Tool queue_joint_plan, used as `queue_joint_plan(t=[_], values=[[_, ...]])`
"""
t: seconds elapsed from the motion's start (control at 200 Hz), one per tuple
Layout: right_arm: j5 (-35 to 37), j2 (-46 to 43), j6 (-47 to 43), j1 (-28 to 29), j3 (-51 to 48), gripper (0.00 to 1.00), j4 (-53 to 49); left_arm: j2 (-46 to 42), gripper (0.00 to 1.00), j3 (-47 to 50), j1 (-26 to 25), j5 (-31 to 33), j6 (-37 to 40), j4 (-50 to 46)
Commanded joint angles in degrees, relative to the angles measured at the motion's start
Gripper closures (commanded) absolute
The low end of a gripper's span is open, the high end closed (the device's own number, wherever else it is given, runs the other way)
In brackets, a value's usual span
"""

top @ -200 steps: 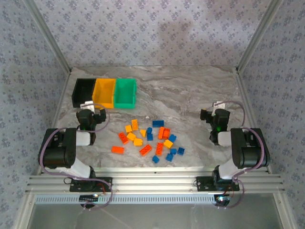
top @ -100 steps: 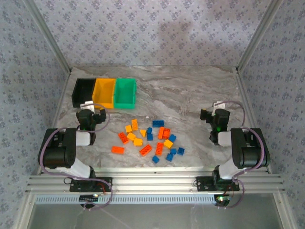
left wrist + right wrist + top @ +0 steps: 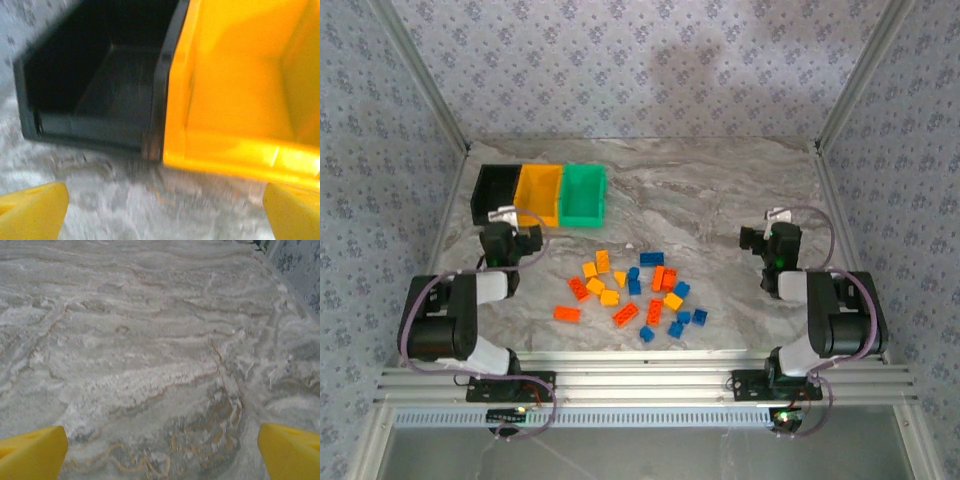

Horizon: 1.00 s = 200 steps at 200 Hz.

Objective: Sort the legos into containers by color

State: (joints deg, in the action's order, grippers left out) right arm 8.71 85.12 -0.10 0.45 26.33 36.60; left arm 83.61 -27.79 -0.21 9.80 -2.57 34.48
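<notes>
Left tool [image 3: 162, 212] nearer containers [image 3: 538, 212], jaws seemingly apart

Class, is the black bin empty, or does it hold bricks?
Empty: in the left wrist view the black bin shows a bare floor, nothing inside.

Blue, orange, yellow legos [image 3: 635, 286]; black, yellow, green containers [image 3: 538, 214]; grey-veined table [image 3: 720, 200]

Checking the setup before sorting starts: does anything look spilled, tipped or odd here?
Nothing stands out. The three bins stand upright in a row at the far left and look empty. The bricks lie loose in one cluster on the table between the arms. Left tool and right tool are open, holding nothing.
</notes>
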Motion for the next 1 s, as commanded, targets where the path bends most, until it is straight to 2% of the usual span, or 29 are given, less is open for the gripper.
queue_joint_plan(t=[0.0,0.105,0.215,0.28,0.31,0.36,0.375,0.41,0.425,0.445,0.495,0.555,0.62,0.755,0.795,0.929,0.994], values=[[4.75,-3.05,-1.07,2.6,5.86,0.0,-11.72,-6.79,0.01,-4.83,-0.91,0.98,-0.4,-9.5],[11.92,-4.44,-0.17,7.03,7.66,0.0,-16.5,-13.38,0.0,-4.03,-2.15,3.92,-4.46,-8.73],[25.82,-5.44,0.26,14.38,10.07,0.0,-18.32,-18.6,0.0,-4.41,-2.37,3.63,-9.4,-8.01],[35.01,-5.28,2.42,18.57,12.0,0.0,-17.79,-20.61,0.0,-5.51,-2.3,6.83,-16.47,-9.49],[36.38,-5.1,4.57,19.58,13.11,0.0,-18.19,-21.45,0.0,-5.86,-2.16,9.1,-21.23,-10.65],[31.98,-5.11,9.55,20.04,14.6,0.0,-19.79,-23.5,0.0,-6.7,-1.3,10.52,-32.15,-16.81],[29.43,-5.18,11.72,19.83,15.13,0.0,-20.5,-24.14,0.0,-7.26,-1.08,12.57,-35.65,-20.6],[22.42,-5.25,15.55,18.98,16.23,0.0,-22.63,-25.38,0.0,-8.95,-0.53,16.94,-49.0,-31.31],[19.53,-5.25,17.0,18.58,16.74,0.0,-23.55,-25.8,0.0,-9.51,-0.06,17.36,-53.95,-34.01],[15.14,-5.16,19.02,18.07,17.42,0.0,-25.23,-26.14,0.0,-9.33,0.86,16.06,-56.36,-34.71],[5.99,-4.07,21.48,16.99,17.91,0.0,-23.51,-26.74,0.0,-6.71,2.76,9.75,-54.67,-28.47],[-1.04,-1.57,21.65,16.89,18.61,0.0,-19.68,-27.57,0.0,-4.31,2.88,7.53,-55.82,-25.58],[-0.12,0.69,19.38,19.78,20.36,0.0,-17.68,-28.52,0.0,-3.03,2.85,5.65,-57.84,-25.08],[10.15,5.18,9.18,29.19,22.34,0.0,-7.53,-27.65,0.0,-6.43,2.92,-2.1,-54.07,-29.94],[8.62,7.05,9.24,30.05,23.34,0.0,-4.35,-27.37,0.0,-7.55,2.82,-3.15,-52.58,-31.49],[-5.08,14.46,15.07,30.02,31.92,0.0,-5.13,-29.28,0.01,-7.18,2.45,-4.06,-50.23,-31.68],[-6.19,17.4,11.87,32.01,35.07,0.0,-3.64,-30.65,0.01,-6.84,2.25,-4.35,-48.79,-32.17]])
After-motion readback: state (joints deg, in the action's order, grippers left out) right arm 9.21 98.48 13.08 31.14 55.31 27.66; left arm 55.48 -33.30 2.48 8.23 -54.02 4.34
